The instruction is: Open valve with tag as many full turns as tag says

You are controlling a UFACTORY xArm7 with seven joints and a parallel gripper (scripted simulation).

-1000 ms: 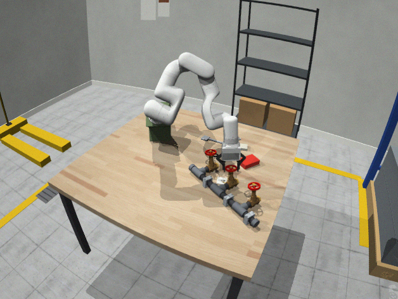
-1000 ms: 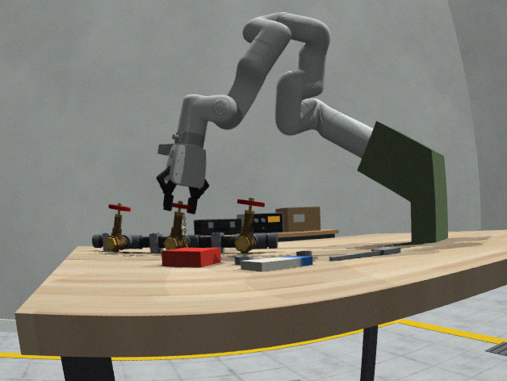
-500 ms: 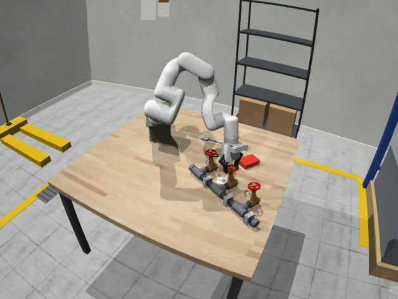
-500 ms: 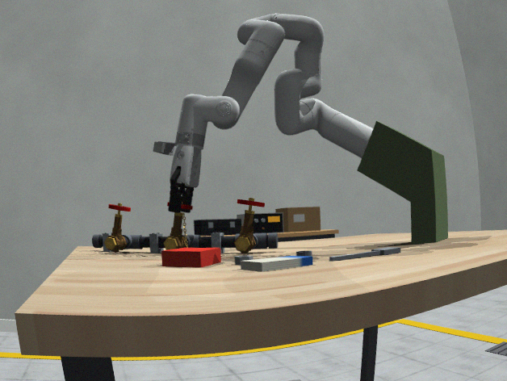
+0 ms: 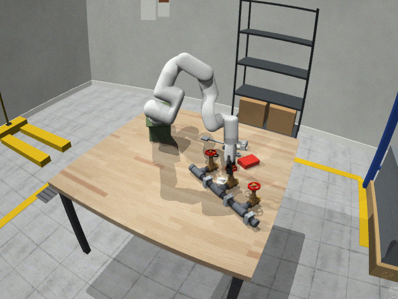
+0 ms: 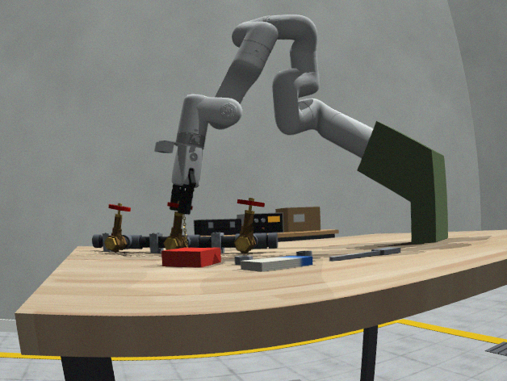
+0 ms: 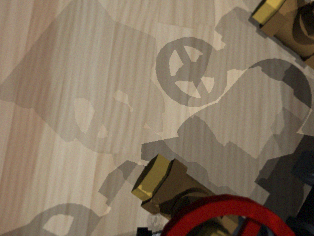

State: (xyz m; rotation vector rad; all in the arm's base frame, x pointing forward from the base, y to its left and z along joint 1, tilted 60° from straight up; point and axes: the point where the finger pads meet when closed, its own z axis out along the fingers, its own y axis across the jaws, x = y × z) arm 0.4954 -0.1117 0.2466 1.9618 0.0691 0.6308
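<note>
Three brass valves with red handwheels stand on a grey pipe (image 5: 222,192) on the wooden table. My gripper (image 5: 229,166) points straight down over the middle valve and is shut on its red handwheel (image 6: 177,205). A thin chain (image 6: 184,231) hangs beside this valve's stem, and a white tag (image 5: 221,180) lies at its base. In the wrist view the red handwheel (image 7: 235,217) fills the bottom edge, above the valve's brass body (image 7: 165,185). The far valve (image 5: 211,159) and the near valve (image 5: 253,193) stand free of my gripper.
A red block (image 5: 248,161) lies on the table just behind the valves. A grey and blue flat tool (image 6: 275,262) and a grey bar (image 6: 360,253) lie near it. The arm's green base (image 5: 158,130) stands at the table's far side. A black shelf (image 5: 273,64) with cardboard boxes stands behind.
</note>
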